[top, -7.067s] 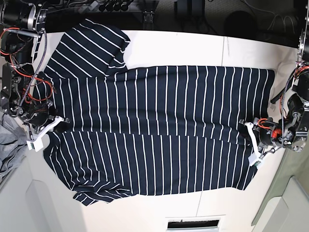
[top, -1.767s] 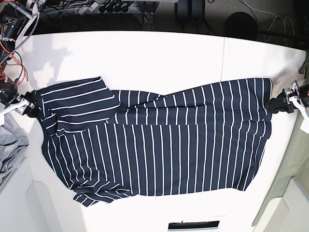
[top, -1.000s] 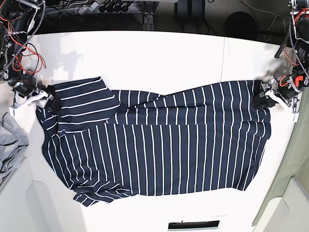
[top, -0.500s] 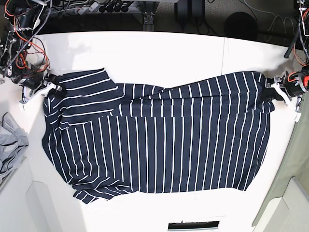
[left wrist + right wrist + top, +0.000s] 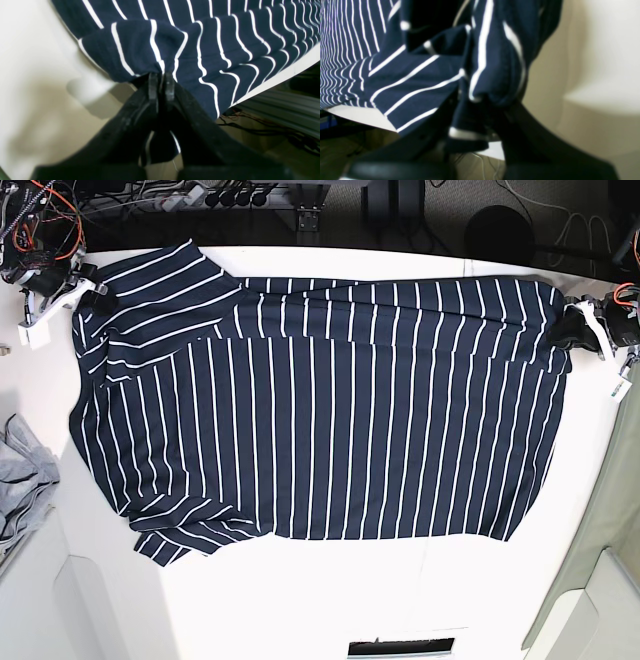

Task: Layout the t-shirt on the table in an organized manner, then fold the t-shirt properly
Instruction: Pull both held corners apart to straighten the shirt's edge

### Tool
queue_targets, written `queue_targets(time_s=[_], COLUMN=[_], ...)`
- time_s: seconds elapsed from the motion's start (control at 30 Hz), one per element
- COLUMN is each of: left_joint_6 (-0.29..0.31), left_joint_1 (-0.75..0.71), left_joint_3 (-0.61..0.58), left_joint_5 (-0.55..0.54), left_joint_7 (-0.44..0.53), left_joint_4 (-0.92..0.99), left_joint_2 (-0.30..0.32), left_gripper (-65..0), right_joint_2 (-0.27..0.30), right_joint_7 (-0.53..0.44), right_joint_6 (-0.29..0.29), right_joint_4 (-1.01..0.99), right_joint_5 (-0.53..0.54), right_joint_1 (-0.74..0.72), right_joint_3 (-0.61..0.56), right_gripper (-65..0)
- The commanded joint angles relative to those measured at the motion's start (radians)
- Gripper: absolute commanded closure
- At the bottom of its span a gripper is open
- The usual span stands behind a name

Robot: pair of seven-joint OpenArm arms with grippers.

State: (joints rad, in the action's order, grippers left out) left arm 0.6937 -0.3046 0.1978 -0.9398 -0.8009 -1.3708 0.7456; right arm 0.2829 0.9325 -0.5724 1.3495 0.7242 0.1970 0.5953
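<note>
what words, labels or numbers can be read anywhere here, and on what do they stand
None: no readable text in any view.
The dark navy t-shirt with thin white stripes shows no print or visible label.
The broad white tabletop is unmarked.
The crumpled grey cloth bears nothing legible.

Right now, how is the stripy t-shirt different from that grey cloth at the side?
The t-shirt is dark navy with thin white stripes; the grey cloth is plain.
The t-shirt is spread wide across the table; the grey cloth lies crumpled at the edge.
The left gripper and right gripper pinch the t-shirt's corners; nothing holds the grey cloth.
Both are soft fabric.
</note>
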Motion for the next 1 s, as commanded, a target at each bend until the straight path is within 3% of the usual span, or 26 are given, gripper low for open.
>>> queue_targets(time_s=[0.0, 0.2, 0.3, 0.37, 0.43, 0.6, 0.77, 0.97], left_joint_6=[0.004, 0.004, 0.004, 0.004, 0.004, 0.004, 0.004, 0.004], left_joint_1=[0.005, 0.005, 0.005, 0.005, 0.005, 0.005, 0.005, 0.005], left_joint_3=[0.013, 0.013, 0.013, 0.013, 0.013, 0.037, 0.081, 0.084], left_joint_5=[-0.014, -0.014, -0.015, -0.015, -0.015, -0.055, -0.149, -0.21], left_joint_7=[0.011, 0.017, 0.016, 0.016, 0.014, -0.027, -0.08, -0.117], left_joint_4=[-0.014, -0.014, -0.014, -0.014, -0.014, -0.018, -0.019, -0.019], left_joint_2=[0.027, 0.027, 0.027, 0.027, 0.028, 0.028, 0.028, 0.027], left_gripper=[0.0, 0.0, -1.0, -7.6, -12.0, -13.3, -24.4, -24.5], right_joint_2=[0.026, 0.025, 0.025, 0.025, 0.026, 0.026, 0.048, 0.078], right_joint_7=[-0.031, -0.053, -0.062, -0.062, -0.062, -0.061, -0.061, -0.061], right_joint_6=[0.0, 0.0, 0.0, 0.0, 0.0, 0.0, 0.0, 0.0], right_joint_4=[0.019, 0.018, 0.018, 0.019, 0.023, 0.086, 0.148, 0.16], right_joint_5=[0.01, 0.017, 0.016, 0.016, 0.017, 0.016, 0.016, 0.016], right_joint_1=[0.001, -0.003, -0.003, -0.003, -0.003, -0.002, -0.003, -0.003], right_joint_3=[0.008, 0.008, 0.008, 0.008, 0.009, 0.043, 0.08, 0.08], right_gripper=[0.0, -0.7, -16.6, -20.8, -20.8, -20.8, -20.8, -20.8])
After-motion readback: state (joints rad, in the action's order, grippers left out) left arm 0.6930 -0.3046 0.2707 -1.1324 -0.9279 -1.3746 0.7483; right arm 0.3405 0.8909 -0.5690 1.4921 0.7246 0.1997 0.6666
